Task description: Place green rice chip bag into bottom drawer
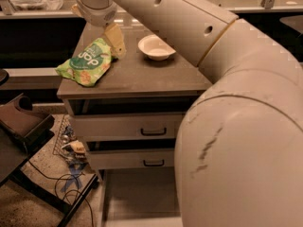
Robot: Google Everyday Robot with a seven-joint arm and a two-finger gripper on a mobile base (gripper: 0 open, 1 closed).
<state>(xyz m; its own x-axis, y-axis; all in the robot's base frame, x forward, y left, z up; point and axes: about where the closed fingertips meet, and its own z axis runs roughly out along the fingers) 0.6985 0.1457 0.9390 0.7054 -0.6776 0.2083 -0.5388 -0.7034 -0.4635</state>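
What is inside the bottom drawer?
The bottom drawer shows only grey floor; the arm hides its right side. The pincer is beside the green rice chip bag.

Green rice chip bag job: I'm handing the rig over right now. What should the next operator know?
Gripper: above the cabinet top, at the bag's upper right edge; no grasp evident.
Green rice chip bag: lying on the cabinet top's left side, left of the white bowl.
Bottom drawer: pulled open.
Done: drawer open.
Left: grasp the bag, lower it into the drawer, release.

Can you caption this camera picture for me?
Robot hand beside the green rice chip bag atop the cabinet, bottom drawer open below.
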